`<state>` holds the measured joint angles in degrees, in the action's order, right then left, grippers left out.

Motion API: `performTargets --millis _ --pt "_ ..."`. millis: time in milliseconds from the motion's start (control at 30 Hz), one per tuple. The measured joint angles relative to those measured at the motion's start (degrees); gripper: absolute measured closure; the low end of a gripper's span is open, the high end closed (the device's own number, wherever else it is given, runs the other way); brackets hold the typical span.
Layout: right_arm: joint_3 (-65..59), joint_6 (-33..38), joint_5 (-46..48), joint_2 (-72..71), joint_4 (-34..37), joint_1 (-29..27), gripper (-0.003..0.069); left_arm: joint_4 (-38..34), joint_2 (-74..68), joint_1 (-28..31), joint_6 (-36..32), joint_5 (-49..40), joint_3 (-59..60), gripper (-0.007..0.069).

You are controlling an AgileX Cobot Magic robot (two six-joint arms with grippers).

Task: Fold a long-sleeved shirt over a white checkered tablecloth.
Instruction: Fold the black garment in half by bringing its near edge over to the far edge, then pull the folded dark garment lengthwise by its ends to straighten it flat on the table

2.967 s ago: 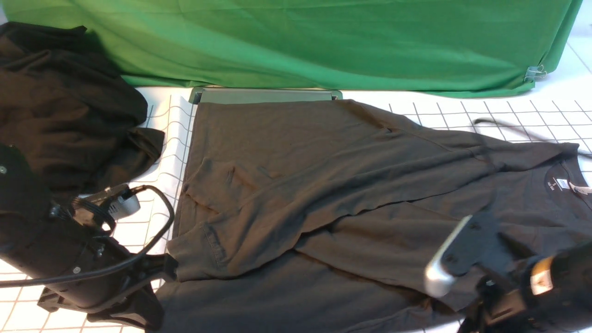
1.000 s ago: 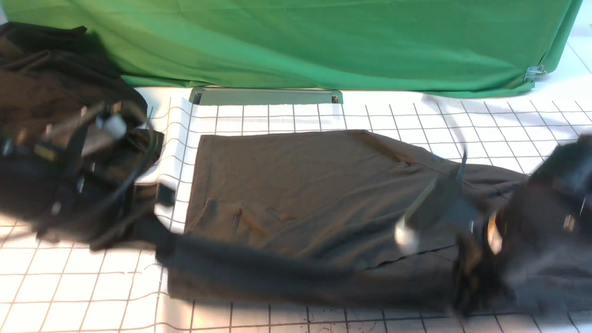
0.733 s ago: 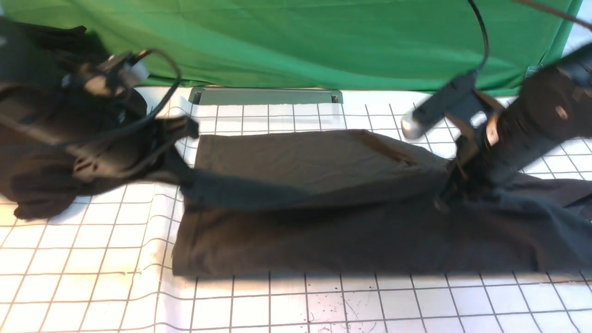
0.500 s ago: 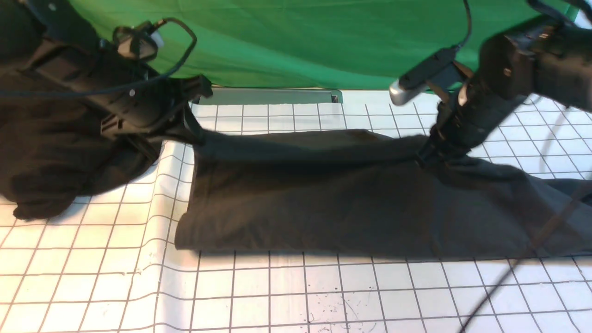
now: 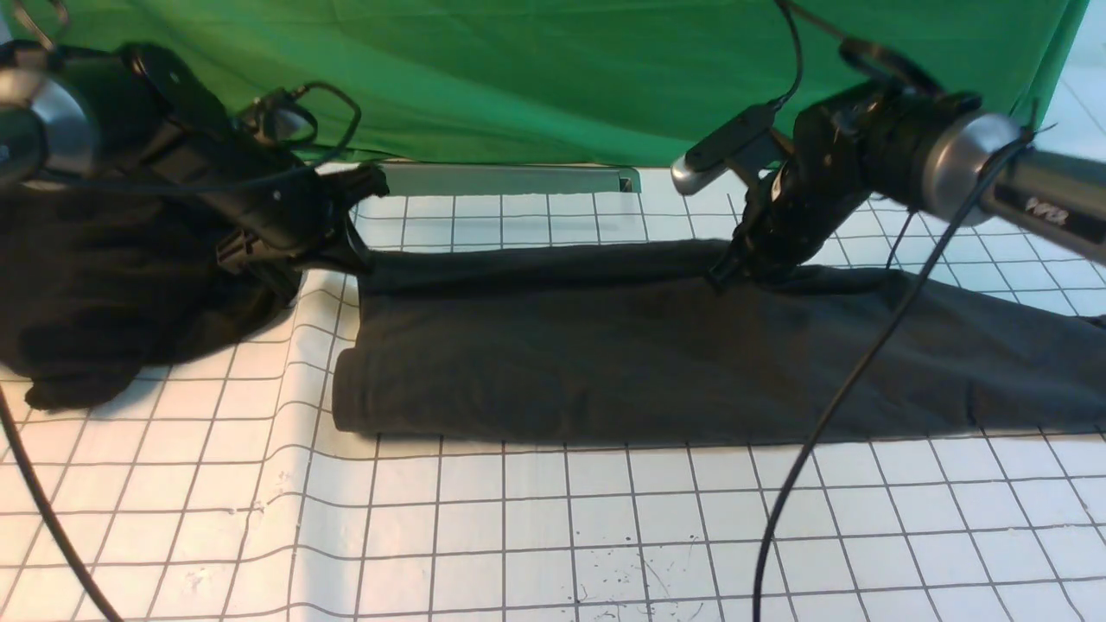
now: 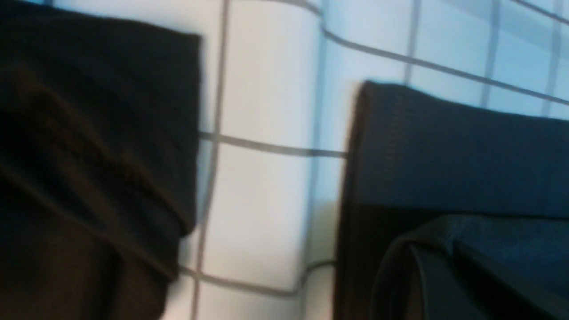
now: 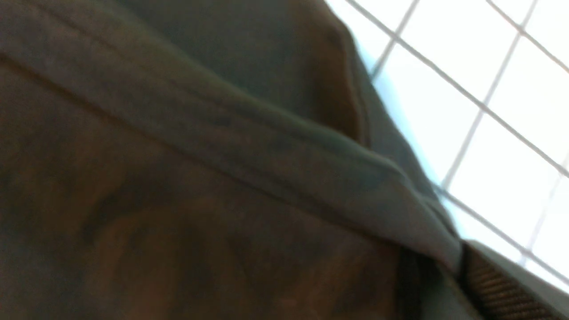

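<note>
- The long-sleeved shirt [image 5: 648, 363] lies as one long dark band across the white checkered tablecloth [image 5: 536, 536]. It runs from left of centre out past the right edge of the front view.
- The left pincer [image 5: 352, 252] is down at the band's far left corner, pressed together and pinching the shirt's edge there. The left wrist view shows cloth bunched right over its tip.
- The right pincer [image 5: 721, 275] sits at the shirt's far edge, right of centre. Spread or gripping? Gripping, since the right wrist view shows the cloth caught at its tip.
- A heap of black cloth [image 5: 104, 285] rests on the desk at the left, near the shirt's corner, with a strip of tablecloth showing between them.
- Green cloth [image 5: 553, 78] hangs across the back, with a grey metal strip [image 5: 501, 180] at its foot.
</note>
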<state>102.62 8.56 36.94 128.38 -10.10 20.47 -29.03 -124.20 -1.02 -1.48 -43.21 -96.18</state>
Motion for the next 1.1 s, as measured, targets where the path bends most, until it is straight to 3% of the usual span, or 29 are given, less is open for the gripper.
performTargets --millis 200,267,433,567,667,733,833,900,933,1000,1067,1100 --pt "0.00 -0.04 -4.56 1.52 -0.70 -0.04 0.0414 0.00 -1.81 0.00 1.15 3.56 0.00 0.0571" --pt "0.00 -1.96 -7.74 1.52 -1.56 -0.11 0.0349 -0.27 -1.81 0.00 3.68 8.01 0.00 0.0503" --pt "0.00 -14.22 -13.89 1.57 -6.89 -0.17 0.0319 -3.56 -1.81 0.16 6.00 14.79 -0.08 0.0340" --pt "0.77 -18.39 -13.88 1.57 -8.28 -0.35 0.0317 -5.20 -0.80 0.16 5.00 14.31 -0.13 0.0222" --pt "2.45 -19.00 -10.02 1.15 -8.61 -0.49 0.0321 -5.31 1.23 0.16 1.48 11.23 -0.13 0.0192" --pt "3.41 -18.49 -7.84 0.85 -8.61 -0.54 0.0334 -5.37 2.66 0.17 -0.36 9.50 -0.13 0.0193" --pt "6.54 -10.22 2.04 -1.61 -8.69 -0.93 0.0462 -5.33 6.36 0.22 -3.91 5.16 -0.38 0.0257" --pt "8.34 -5.71 9.60 -3.97 -8.80 -1.56 0.0578 -5.38 8.42 0.22 -5.44 2.13 -0.55 0.0340" --pt "8.69 -5.16 11.12 -4.75 -8.74 -1.84 0.0600 -5.38 8.60 0.22 -5.45 1.75 -0.55 0.0349" --pt "9.35 -3.15 19.88 -7.85 -8.61 -3.47 0.0643 -5.38 10.35 0.22 -7.22 -3.97 -0.55 0.0488" --pt "9.38 -2.74 27.62 -10.94 -7.69 -6.45 0.0657 -5.43 10.86 0.22 -9.03 -8.54 -0.55 0.0580" --pt "9.27 -2.74 28.11 -11.22 -7.55 -6.75 0.0658 -5.43 10.86 0.22 -9.03 -8.54 -0.55 0.0580"
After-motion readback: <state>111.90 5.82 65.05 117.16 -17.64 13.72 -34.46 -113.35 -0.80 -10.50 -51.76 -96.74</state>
